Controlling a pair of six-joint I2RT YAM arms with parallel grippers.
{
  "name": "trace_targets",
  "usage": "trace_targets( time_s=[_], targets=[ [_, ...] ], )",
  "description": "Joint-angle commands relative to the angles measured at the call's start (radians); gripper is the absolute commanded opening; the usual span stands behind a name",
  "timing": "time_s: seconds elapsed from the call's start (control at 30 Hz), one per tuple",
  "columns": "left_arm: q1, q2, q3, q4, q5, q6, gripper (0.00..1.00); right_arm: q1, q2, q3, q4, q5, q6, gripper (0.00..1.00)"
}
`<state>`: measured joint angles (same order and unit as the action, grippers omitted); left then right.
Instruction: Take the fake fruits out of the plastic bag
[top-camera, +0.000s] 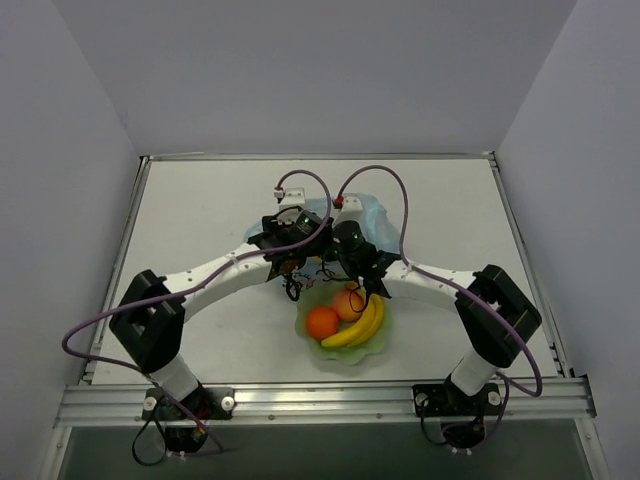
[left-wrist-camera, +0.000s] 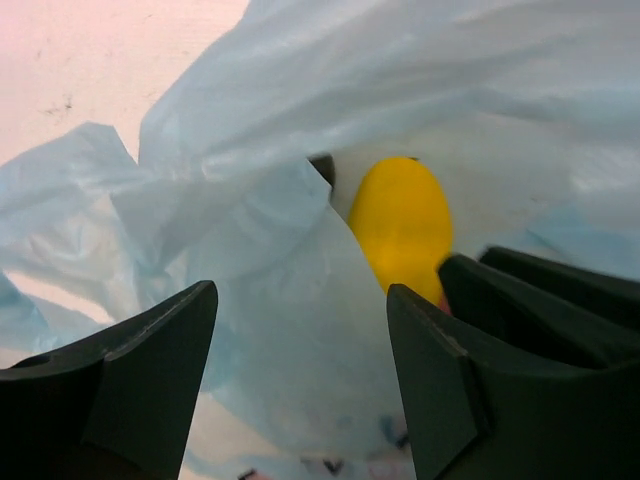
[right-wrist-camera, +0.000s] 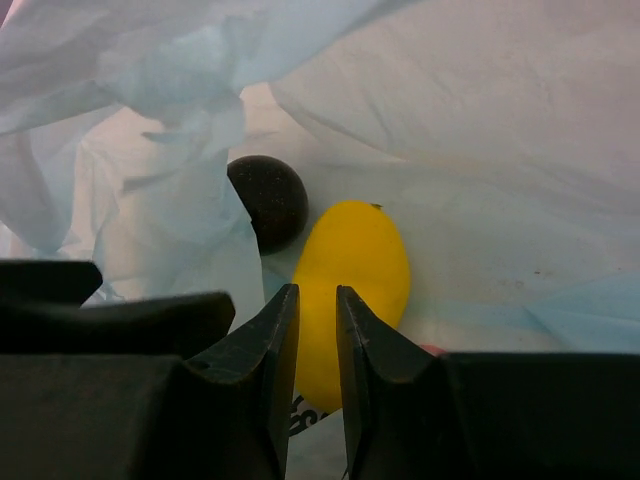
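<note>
Lying mid-desk toward the far edge, the bag (top-camera: 368, 215) holds a yellow oval fruit (right-wrist-camera: 350, 270) and a dark round fruit (right-wrist-camera: 268, 200). Left pincer (left-wrist-camera: 300, 360) gapes wide over a bag fold, gripping nothing. Right pincer (right-wrist-camera: 317, 345), nearly closed and empty, sits before the oval. Orange (top-camera: 322, 322), peach (top-camera: 348, 300) and bananas (top-camera: 362, 325) rest in the bowl (top-camera: 345, 355) near the front edge

Bag (top-camera: 372, 215) on tabletop (top-camera: 200, 210) behind bowl (top-camera: 345, 352), oval fruit (right-wrist-camera: 352, 265) & small round fruit (right-wrist-camera: 270, 200) inside bag, round one just left of oval, orange (top-camera: 322, 322), peach (top-camera: 349, 301), bananas (top-camera: 363, 326) in bowl
</note>
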<state>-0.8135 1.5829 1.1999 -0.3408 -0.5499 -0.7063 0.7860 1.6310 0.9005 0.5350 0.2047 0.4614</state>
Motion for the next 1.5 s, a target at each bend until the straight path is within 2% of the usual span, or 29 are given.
trace_targets(
  time_s=[0.0,0.07,0.17,0.2,0.3,0.37,0.4,0.63,0.83,1.03,1.13,1.3,1.47],
  targets=[
    [0.028,0.055,0.096,-0.012,-0.062,0.016,0.67,-0.007,-0.04,-0.017,0.052,-0.002,0.014,0.18],
    [0.033,0.115,0.127,-0.023,-0.082,0.034,0.67,-0.01,-0.045,-0.025,0.056,-0.004,0.014,0.18],
    [0.037,0.16,0.147,-0.011,-0.113,0.062,0.58,-0.022,-0.048,-0.038,0.066,-0.011,0.017,0.18],
    [0.039,0.166,0.144,-0.003,-0.119,0.065,0.48,-0.025,-0.049,-0.049,0.078,-0.014,0.023,0.18],
    [0.042,0.18,0.126,0.031,-0.137,0.088,0.38,-0.036,-0.049,-0.051,0.086,-0.03,0.026,0.18],
    [0.045,0.177,0.099,0.052,-0.13,0.102,0.19,-0.039,-0.049,-0.048,0.086,-0.031,0.026,0.18],
    [0.048,0.163,0.089,0.08,-0.125,0.106,0.04,-0.041,-0.049,-0.048,0.089,-0.03,0.025,0.18],
    [0.054,-0.001,-0.072,0.261,-0.038,0.145,0.02,-0.041,-0.057,-0.061,0.126,-0.022,0.042,0.18],
    [0.062,-0.129,-0.195,0.39,0.093,0.15,0.02,-0.041,-0.071,-0.061,0.129,-0.056,-0.003,0.26],
    [0.074,-0.241,-0.292,0.424,0.136,0.163,0.02,-0.041,-0.074,-0.043,0.105,-0.088,-0.035,0.42],
    [0.092,-0.299,-0.361,0.427,0.14,0.16,0.02,-0.039,-0.045,0.004,0.059,-0.122,-0.061,0.47],
    [0.114,-0.372,-0.479,0.442,0.146,0.125,0.02,-0.016,0.068,0.11,-0.029,-0.185,-0.127,0.66],
    [0.12,-0.388,-0.571,0.434,0.153,0.104,0.02,0.009,0.147,0.198,-0.107,-0.084,-0.149,0.73]
  ],
)
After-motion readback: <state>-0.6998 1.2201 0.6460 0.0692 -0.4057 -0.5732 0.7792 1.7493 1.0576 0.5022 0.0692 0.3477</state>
